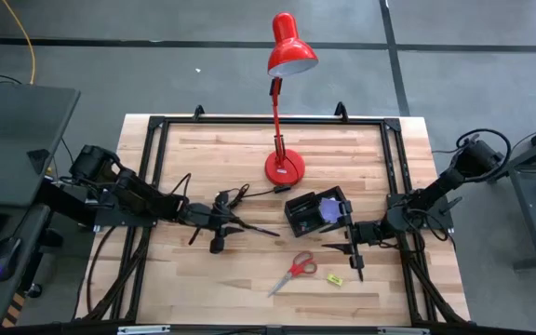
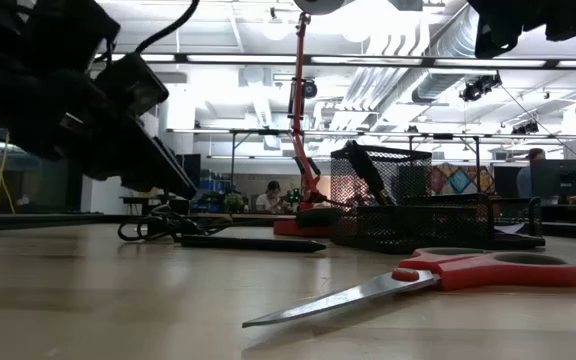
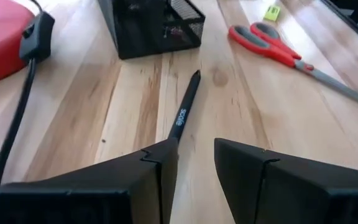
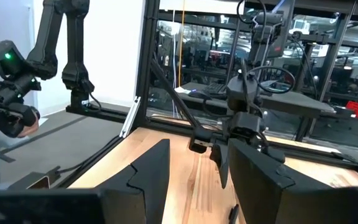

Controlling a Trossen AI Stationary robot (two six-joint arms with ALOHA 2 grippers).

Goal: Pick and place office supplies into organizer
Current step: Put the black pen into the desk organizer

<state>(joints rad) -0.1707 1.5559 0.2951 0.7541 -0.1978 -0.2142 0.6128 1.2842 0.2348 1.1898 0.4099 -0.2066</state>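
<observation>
— Where is the pen (image 3: pixel 185 109)?
— Flat on the table (image 1: pixel 249 270); its tip points at the black organizer (image 1: pixel 316 212); the red scissors (image 1: pixel 294 271) lie nearer the front edge.
— And the left gripper (image 3: pixel 194 158)?
— Just behind the pen, fingers apart, holding nothing.
— The right gripper (image 1: pixel 354 253)?
— Beside the organizer; fingers apart, empty.

Small yellow-green item beside scissors (image 1: pixel 294 271); lamp base (image 1: pixel 284 167), cable (image 1: pixel 235 195) crowd organizer (image 1: pixel 316 213) behind

One pen (image 3: pixel 185 107), one scissors (image 1: pixel 295 270), one organizer (image 1: pixel 307 213), one lamp (image 1: pixel 284 93)
</observation>
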